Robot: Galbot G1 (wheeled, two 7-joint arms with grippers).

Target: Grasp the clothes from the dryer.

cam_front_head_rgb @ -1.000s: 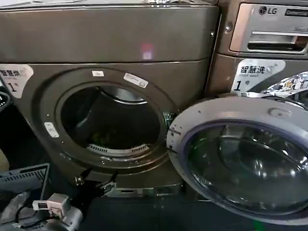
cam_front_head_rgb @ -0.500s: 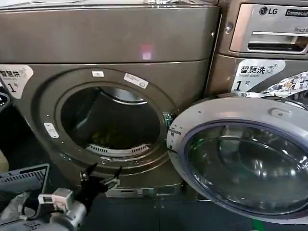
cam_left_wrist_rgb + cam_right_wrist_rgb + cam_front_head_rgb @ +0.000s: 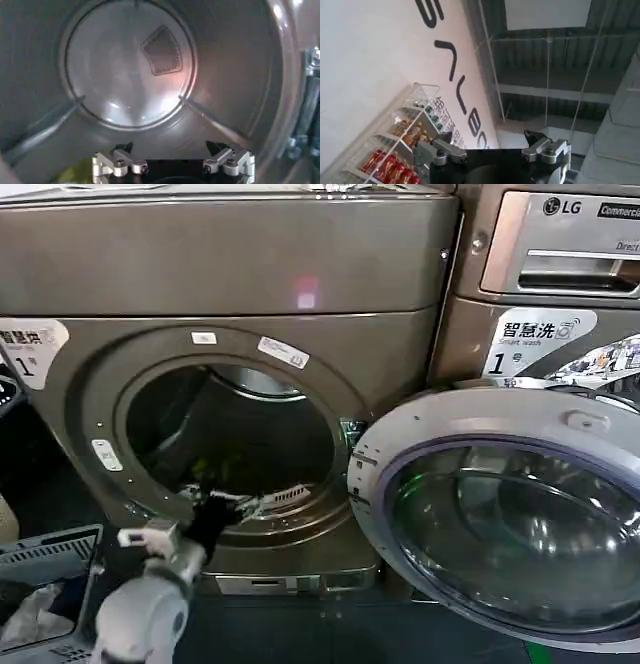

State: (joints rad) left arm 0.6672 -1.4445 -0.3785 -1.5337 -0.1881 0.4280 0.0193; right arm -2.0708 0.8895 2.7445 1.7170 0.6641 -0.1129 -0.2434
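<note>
The dryer [image 3: 230, 264] stands in front of me with its round porthole open. A small yellow-green piece, the clothes [image 3: 203, 472], lies low in the dark drum, and a corner of the clothes [image 3: 70, 175] shows beside my left gripper's base. My left gripper [image 3: 222, 502] is at the lower rim of the opening, just right of and below the clothes. In the left wrist view the left gripper [image 3: 170, 148] points into the steel drum, open, with nothing between its fingers. My right gripper [image 3: 477, 142] is open and empty, tilted up toward a wall and ceiling.
The dryer's round glass door [image 3: 500, 514] hangs open to the right, low and wide. The LG machine [image 3: 560, 244] with a drawer stands at the upper right. A grey basket [image 3: 45, 549] holding white cloth sits at the lower left, beside my left arm.
My left arm has risen from the lower left and reached forward. Its gripper went from below the dryer's front to the lower rim of the opening.
</note>
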